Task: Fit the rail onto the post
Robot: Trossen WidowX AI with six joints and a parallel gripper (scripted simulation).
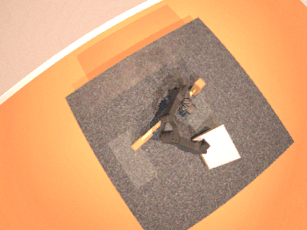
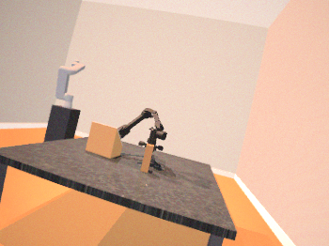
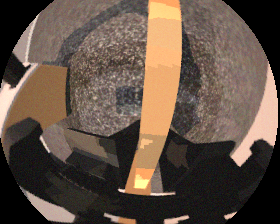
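The long wooden rail (image 1: 146,136) (image 3: 159,66) lies slanted across the grey table (image 1: 246,98), from lower left to upper right in the top view. My gripper (image 1: 186,100) (image 2: 153,146) (image 3: 148,123) is shut on the rail near its upper-right end. In the wrist view the rail runs from between my fingers up to the top edge. A wider wooden piece (image 1: 200,86) sits at that upper-right end; I cannot tell post from rail there. In the side view an upright wooden piece (image 2: 148,158) stands under the gripper. The pegs and holes are hidden.
A large wooden block (image 2: 103,141) stands on the table to the left of the arm in the side view, and a brown block (image 3: 36,100) shows at the left of the wrist view. The large block's brightly lit top lies by the arm's base. A grey stand (image 2: 62,119) stands behind the table.
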